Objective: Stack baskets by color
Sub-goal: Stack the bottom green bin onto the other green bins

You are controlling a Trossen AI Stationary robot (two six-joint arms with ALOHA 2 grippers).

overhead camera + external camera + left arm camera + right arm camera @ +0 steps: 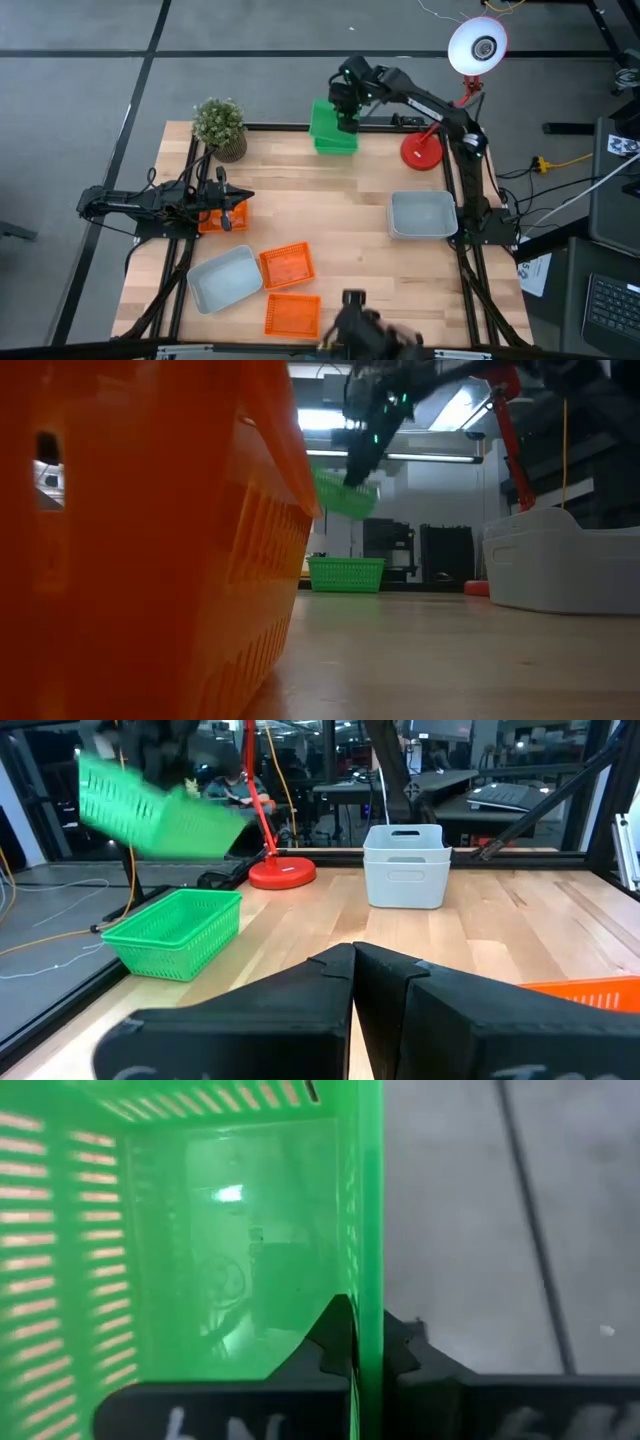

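I can't read any text — only faint pale marks, perhaps handwriting, on the right gripper fingers.

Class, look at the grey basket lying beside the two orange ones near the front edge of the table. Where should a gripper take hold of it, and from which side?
Grip the thin upper rim of the grey basket on one long wall, coming straight down from above. It sits mouth up, so one finger can probably drop inside and one outside.

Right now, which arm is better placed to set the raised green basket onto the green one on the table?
Right. Its pincer is shut on the raised green perforated plastic basket, above the green basket on the table. The left pincer sits shut, far across.
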